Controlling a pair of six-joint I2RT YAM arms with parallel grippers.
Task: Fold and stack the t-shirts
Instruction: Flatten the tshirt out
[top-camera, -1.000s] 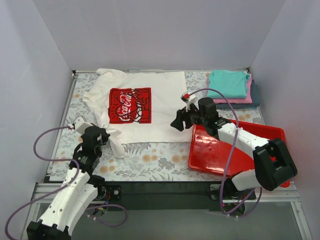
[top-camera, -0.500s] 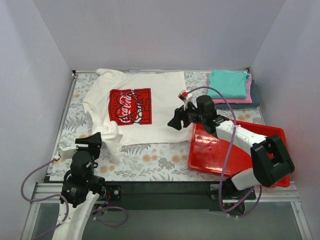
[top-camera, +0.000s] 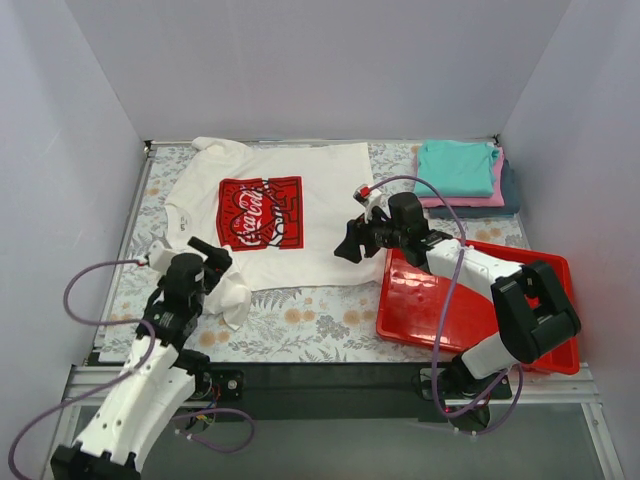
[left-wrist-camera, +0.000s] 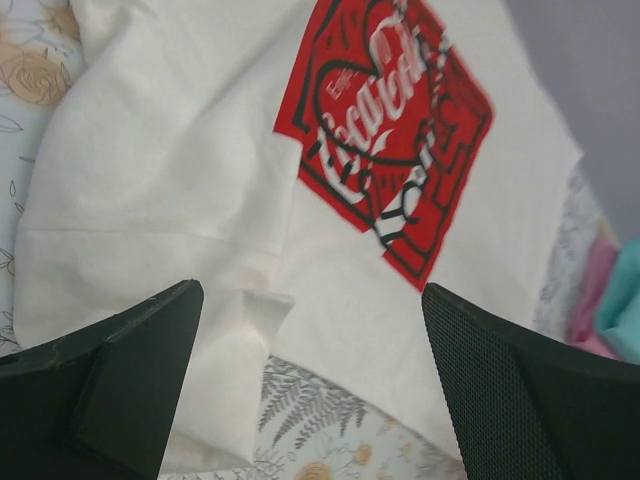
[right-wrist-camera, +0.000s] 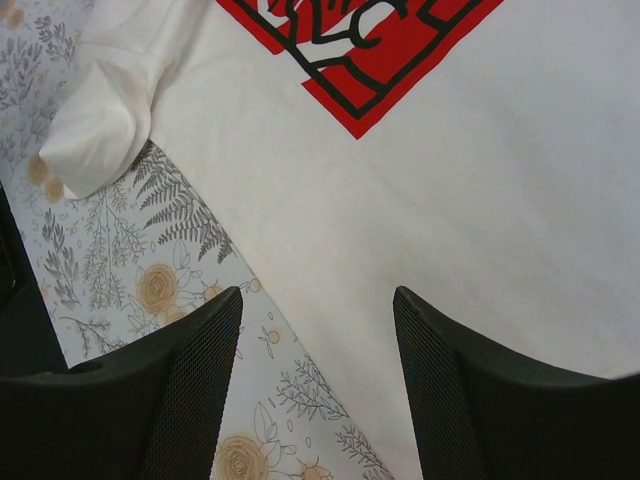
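Both grippers gape empty — your left gripper (top-camera: 211, 256) hangs over the near-left sleeve (top-camera: 233, 296), your right gripper (top-camera: 346, 245) over the near-right hem. White tee (top-camera: 325, 200) lies flat mid-table, long axis left to right — each arm nearest its own near corner

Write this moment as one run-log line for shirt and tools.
white shirt: spread out, print up | left tool: open, over shirt's left side | right tool: open, over shirt's right hem | folded stack: far right corner
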